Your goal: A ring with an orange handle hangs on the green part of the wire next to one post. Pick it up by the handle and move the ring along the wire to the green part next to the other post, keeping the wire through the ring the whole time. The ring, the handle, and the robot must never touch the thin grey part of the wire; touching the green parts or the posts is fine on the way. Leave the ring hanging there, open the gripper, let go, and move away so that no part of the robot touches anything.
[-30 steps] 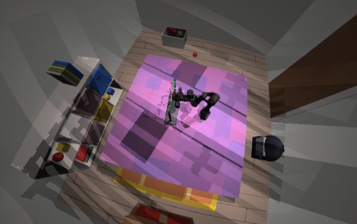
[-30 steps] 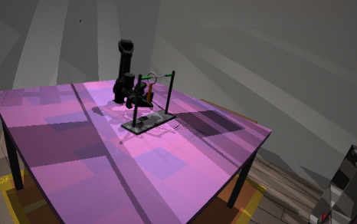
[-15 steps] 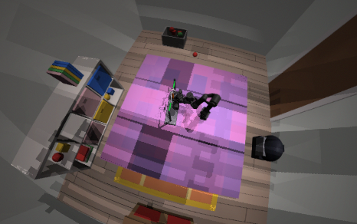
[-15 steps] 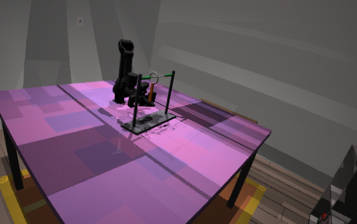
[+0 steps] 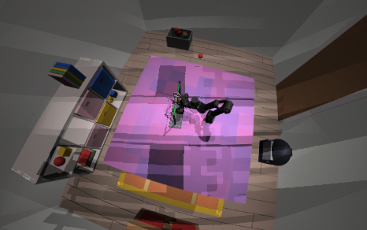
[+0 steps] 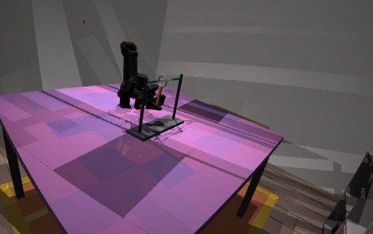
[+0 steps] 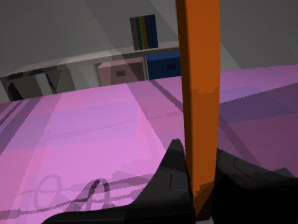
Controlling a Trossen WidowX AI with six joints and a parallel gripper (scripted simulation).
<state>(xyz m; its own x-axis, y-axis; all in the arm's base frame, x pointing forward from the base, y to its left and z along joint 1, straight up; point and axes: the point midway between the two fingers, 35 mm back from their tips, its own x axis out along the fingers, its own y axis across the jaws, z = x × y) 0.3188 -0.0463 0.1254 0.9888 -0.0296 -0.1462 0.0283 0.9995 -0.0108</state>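
The ring (image 6: 162, 75) is upright around the wire, between the green part (image 6: 152, 81) (image 5: 174, 110) by the near post (image 6: 142, 114) and the green part (image 6: 176, 78) (image 5: 179, 86) by the far post (image 6: 177, 100). The thin grey part is too small to tell whether the ring touches it. The orange handle (image 6: 159, 95) (image 7: 202, 75) hangs below the ring, nearly upright. My gripper (image 7: 183, 145) is shut on the handle's lower part, below wire height. The ring and wire are outside the wrist view.
The posts stand on a dark base plate (image 6: 157, 127) (image 5: 176, 123) on the pink-purple table (image 6: 100, 168). The arm (image 6: 130, 64) (image 5: 214, 108) reaches in from one side of the stand. A shelf (image 5: 43, 126) stands beyond the table's edge, away from the arm.
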